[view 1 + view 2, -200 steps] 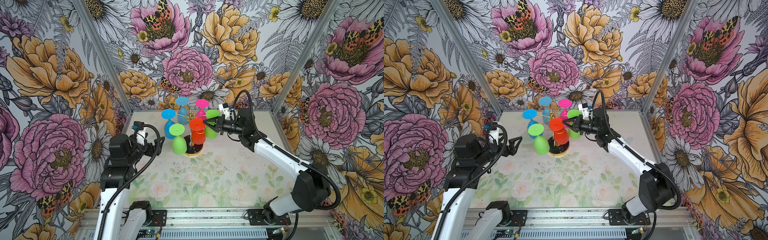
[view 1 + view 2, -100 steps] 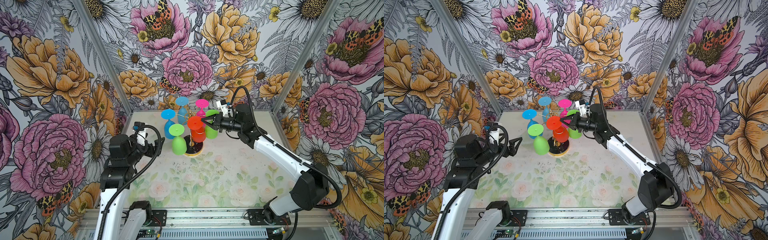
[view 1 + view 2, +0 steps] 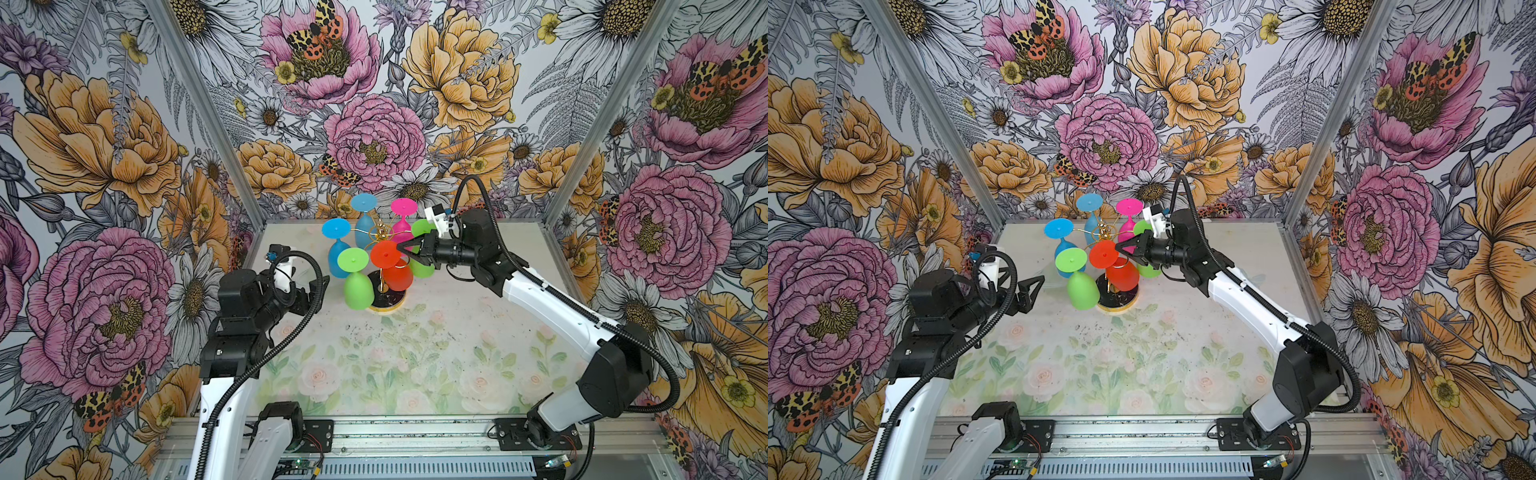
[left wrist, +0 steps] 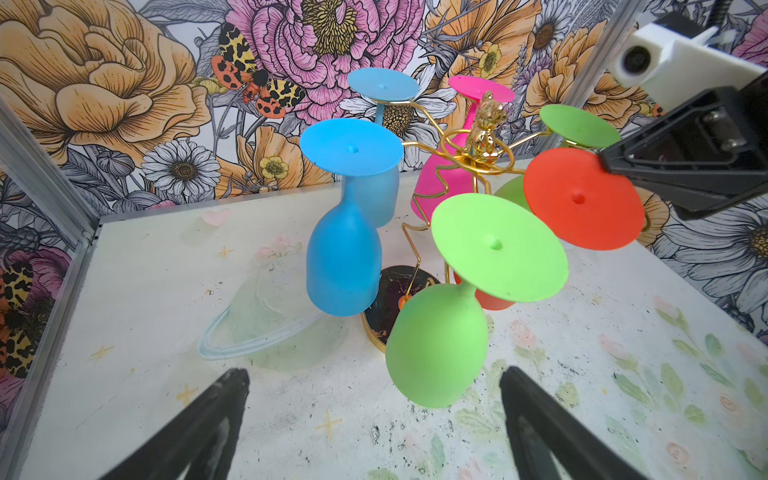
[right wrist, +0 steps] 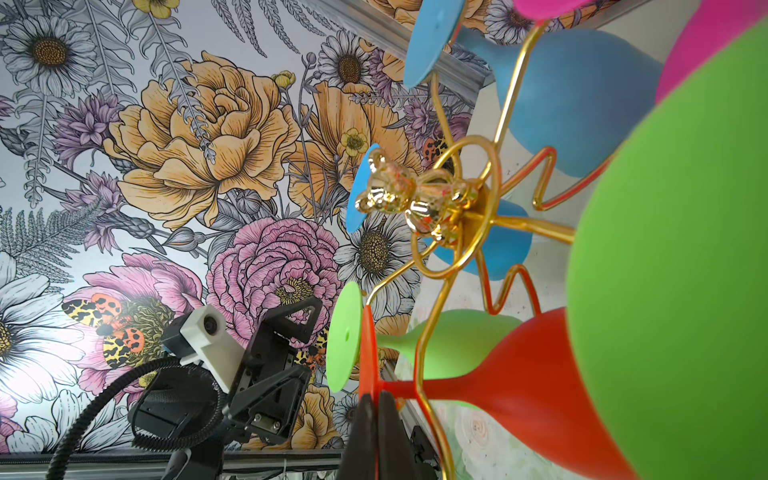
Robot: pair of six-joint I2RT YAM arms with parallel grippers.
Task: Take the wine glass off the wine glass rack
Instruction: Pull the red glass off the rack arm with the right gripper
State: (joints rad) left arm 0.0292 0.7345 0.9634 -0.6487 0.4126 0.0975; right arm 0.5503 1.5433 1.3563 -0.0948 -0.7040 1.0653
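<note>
At far table centre: wine glass rack [image 3: 381, 237] | red wine glass [image 3: 397, 275] hung bowl-down on it | right gripper [image 3: 400, 249] pinching its foot's edge | left gripper [image 4: 374, 401] spread wide, apart from rack

1. The thin gold wire wine glass rack [image 5: 399, 195] looks like polished metal, glossy and mirror-bright.
2. Its round black marbled base [image 4: 392, 291] is glossy too.
3. The orange-red wine glass [image 4: 582, 199] looks like matt, smooth plastic.
4. The pale floral-printed bench [image 4: 166, 291] is matt and scuffed.
</note>
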